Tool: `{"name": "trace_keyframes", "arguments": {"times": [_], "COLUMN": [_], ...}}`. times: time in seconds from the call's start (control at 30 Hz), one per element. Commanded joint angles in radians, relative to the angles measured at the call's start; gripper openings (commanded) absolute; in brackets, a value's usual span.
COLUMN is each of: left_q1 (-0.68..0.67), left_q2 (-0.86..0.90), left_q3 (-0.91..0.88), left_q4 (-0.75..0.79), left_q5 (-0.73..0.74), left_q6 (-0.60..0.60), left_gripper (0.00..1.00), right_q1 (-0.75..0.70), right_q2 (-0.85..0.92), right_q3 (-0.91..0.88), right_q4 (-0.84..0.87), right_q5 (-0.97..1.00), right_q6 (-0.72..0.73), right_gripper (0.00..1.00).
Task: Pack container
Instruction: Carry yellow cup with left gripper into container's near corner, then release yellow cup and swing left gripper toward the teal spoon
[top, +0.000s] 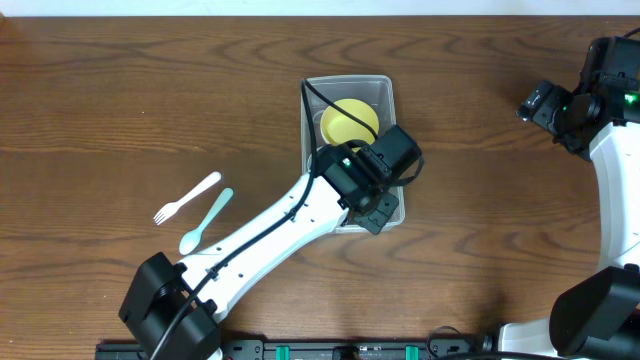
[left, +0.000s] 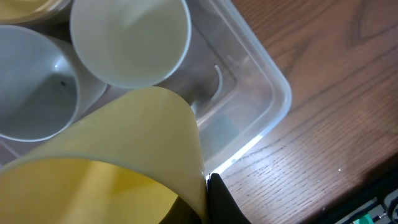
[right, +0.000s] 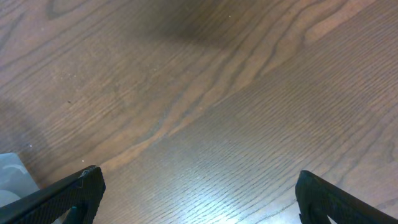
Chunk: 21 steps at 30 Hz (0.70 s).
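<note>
Left claw (left: 202, 200) is pinched on the wall of a yellow cup (left: 118, 162). One black finger (left: 222, 202) sits tight against the outside of it, and the cup hangs over the near end of the container (top: 345, 84). The container sits about mid-tabletop (top: 120, 90), a bit right of centre, long side pointing away from the robot. Already inside it are a white cup (left: 130, 40) and, right next to that, a grey bowl (left: 34, 93), rims pretty much touching. There's another yellow piece at the far end, a yellow bowl (top: 348, 120) from what I can see from above. The corner of the container nearest the claw is bare plastic.

Right claw (right: 199, 193) is spread wide, hovering over plain wood way off on the right side, well apart from the container.

Off to the left there's a white fork (top: 186, 198) and a teal spoon (top: 205, 220) lying side by side, close but not touching.
</note>
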Motion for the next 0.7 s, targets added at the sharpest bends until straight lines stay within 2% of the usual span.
{"name": "trace_keyframes", "arguments": {"times": [0.0,0.37,0.67], "left_q1": [-0.016,-0.101,-0.11], "left_q2": [0.007,0.012,0.064], "left_q3": [-0.003,-0.003,-0.003], "left_q4": [-0.002,0.029,0.058], "left_q5": [-0.014,-0.007,-0.007], "left_q6": [-0.018,-0.04,-0.04], "left_gripper": [0.06,0.06,0.06], "right_q1": [-0.002,-0.002,-0.002], "right_q2": [0.005,0.005,0.005], "right_q3": [0.0,0.0,0.0], "right_q4": [-0.001,-0.001,-0.001], "right_q5": [0.003,0.003,0.003], "right_q6": [0.001,0.001,0.001], "right_gripper": [0.99,0.99,0.99]}}
